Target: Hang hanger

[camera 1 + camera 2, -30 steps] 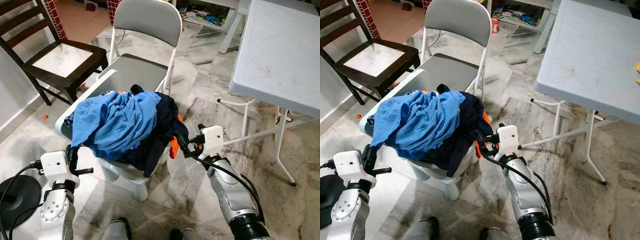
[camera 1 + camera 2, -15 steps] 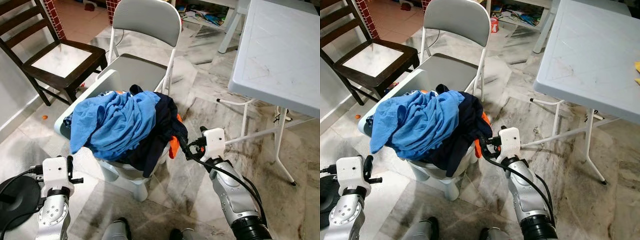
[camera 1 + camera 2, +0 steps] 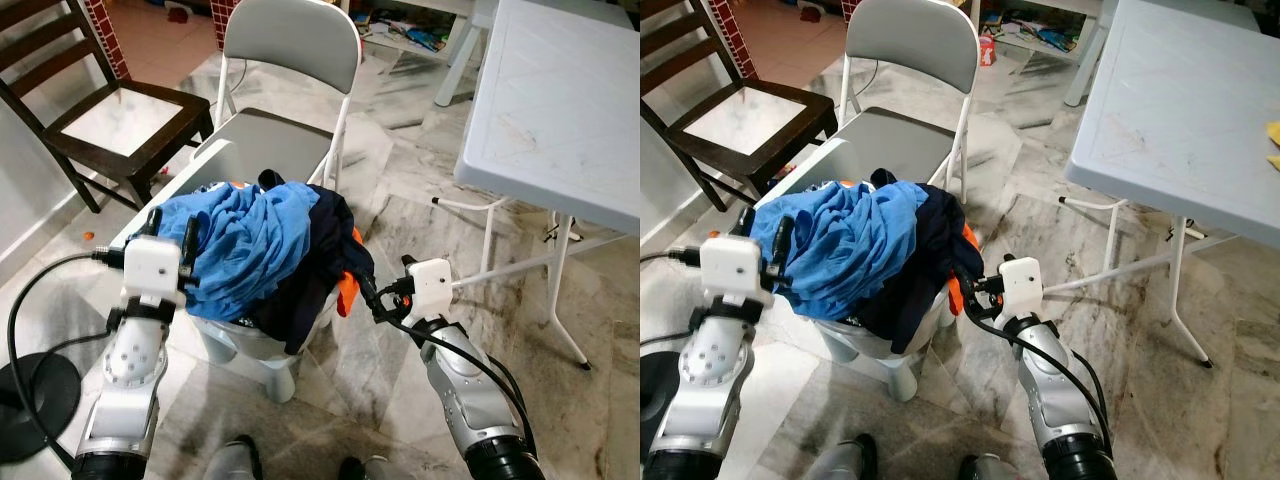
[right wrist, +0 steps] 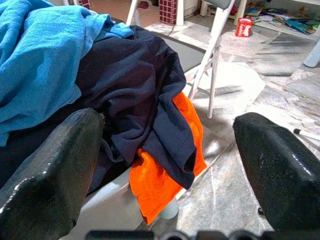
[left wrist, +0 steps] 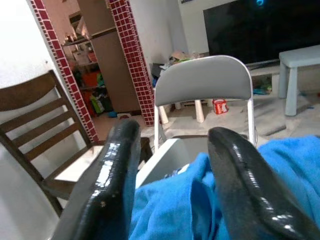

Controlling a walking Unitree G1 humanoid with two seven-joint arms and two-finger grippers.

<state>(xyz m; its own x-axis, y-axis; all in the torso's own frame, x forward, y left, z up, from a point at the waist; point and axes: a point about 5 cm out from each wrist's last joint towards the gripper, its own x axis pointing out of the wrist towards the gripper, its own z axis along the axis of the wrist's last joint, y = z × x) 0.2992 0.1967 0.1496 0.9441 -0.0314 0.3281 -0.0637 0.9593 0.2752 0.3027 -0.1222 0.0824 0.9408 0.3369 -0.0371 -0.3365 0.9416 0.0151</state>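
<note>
Beside the white plastic laundry basket [image 3: 215, 165], heaped with crumpled blue cloth [image 3: 240, 245], left claw [image 3: 168, 232] and right claw [image 3: 372, 293] gape apart — no hanger visible; reaching blind risks snagging fabric.

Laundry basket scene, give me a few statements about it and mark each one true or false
1. A blue garment lies on top of the pile in the white laundry basket. True.
2. The right gripper is clamped on the orange cloth. False: its fingers are spread open, holding nothing, beside the cloth.
3. The grey folding chair stands behind the basket. True.
4. The left gripper hangs down by the floor. False: it is raised at the blue garment, fingers open.
5. The white table stands on the robot's left. False: it is on its right.
</note>
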